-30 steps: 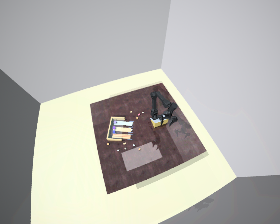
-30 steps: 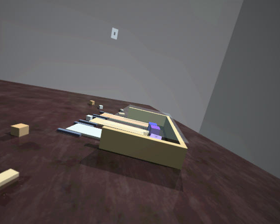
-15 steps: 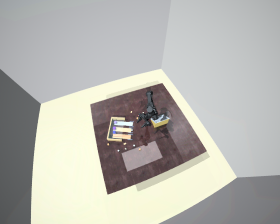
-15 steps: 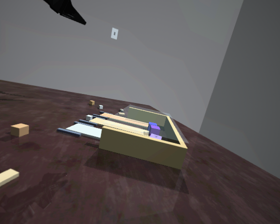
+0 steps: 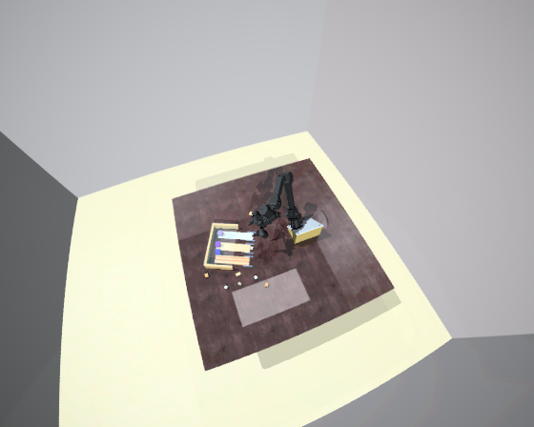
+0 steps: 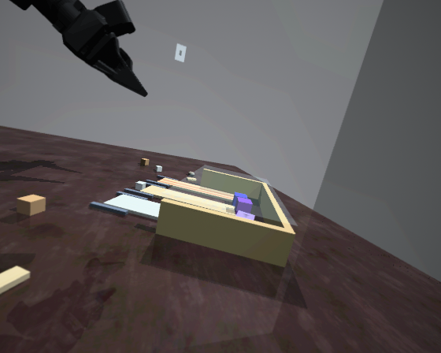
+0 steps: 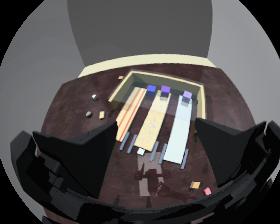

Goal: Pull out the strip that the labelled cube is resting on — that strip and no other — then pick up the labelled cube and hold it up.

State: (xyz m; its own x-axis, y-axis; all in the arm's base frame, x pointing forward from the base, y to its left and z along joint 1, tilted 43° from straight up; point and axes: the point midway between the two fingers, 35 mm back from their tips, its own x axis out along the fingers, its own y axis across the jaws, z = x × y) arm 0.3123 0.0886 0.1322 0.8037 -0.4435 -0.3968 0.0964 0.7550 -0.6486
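Observation:
My gripper [image 5: 256,228] [image 6: 144,93] [image 7: 157,123] is open and empty, in the air off the open front of a low wooden frame [image 5: 209,248] [image 6: 222,233] [image 7: 202,102]. Three strips stick out of it side by side: an orange-striped one [image 5: 233,260] [image 7: 130,116], a tan one [image 5: 236,248] [image 7: 153,125] and a pale blue one [image 5: 237,236] [image 7: 178,135]. A lavender cube [image 5: 220,233] [image 7: 187,95] is at the pale strip's inner end, a purple cube [image 6: 244,206] [image 7: 165,90] at the tan strip's. A blue cube [image 7: 151,91] is between the striped and tan strips' inner ends. No label is readable.
Dark guide rails [image 6: 109,208] [image 7: 185,159] flank the strips. A small white block [image 6: 140,185] [image 7: 141,151] is near the tan strip's outer end. Small blocks [image 5: 266,284] [image 6: 31,205] [image 7: 195,185] lie scattered about. A yellow box [image 5: 308,234] is by the arm's base.

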